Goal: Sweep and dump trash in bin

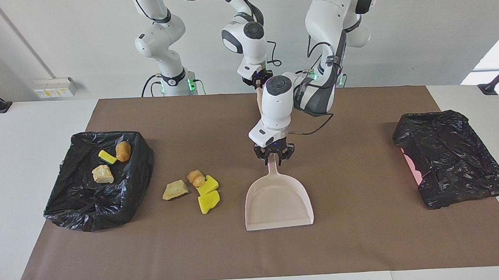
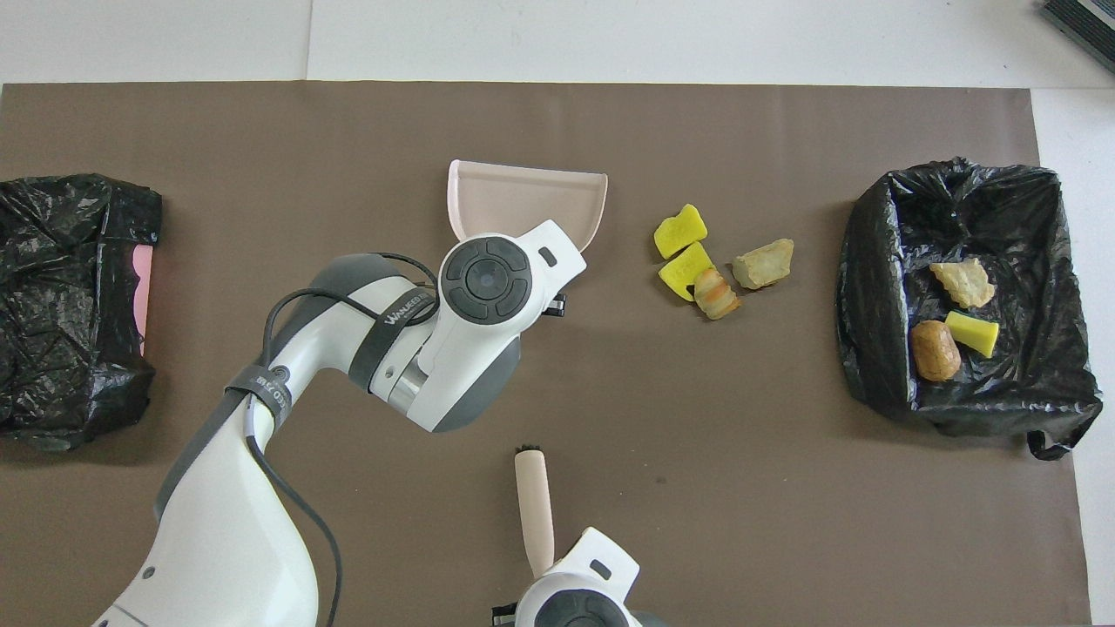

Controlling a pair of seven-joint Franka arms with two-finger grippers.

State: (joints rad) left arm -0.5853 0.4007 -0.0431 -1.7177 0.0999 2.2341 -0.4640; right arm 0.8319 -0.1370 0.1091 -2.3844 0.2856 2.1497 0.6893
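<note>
Seven scraps of trash make up the litter: four lie loose on the brown mat [image 1: 363,244] and three sit inside the black-bagged bin [image 1: 67,207] at the right arm's end of the table. The loose ones are two bright yellow spongy chunks [image 1: 208,195], a tan crusty lump [image 1: 175,190] with a rough, angular face, and a banded orange-brown piece [image 1: 196,177], clustered between the bin and the dustpan [image 1: 277,204]. In the bin's crinkled plastic liner rest a pale beige craggy lump [image 1: 102,174], a yellow sponge wedge [image 1: 106,156] and a rounded brown lump [image 1: 123,151]. The dustpan is smooth pale pink plastic, a flared shallow scoop with low walls and a narrow handle pointing toward the robots. The left gripper [image 1: 274,155] is down on that handle with its fingers closed around it. The right gripper [image 1: 257,80] is clamped on a brush [image 2: 534,505], a beige rounded handle with short dark bristles at its tip, held over the mat's edge nearest the robots. A second bin, glossy black wrinkled plastic [image 1: 450,156] with a strip of pink [image 1: 412,165] showing, sits at the left arm's end.
</note>
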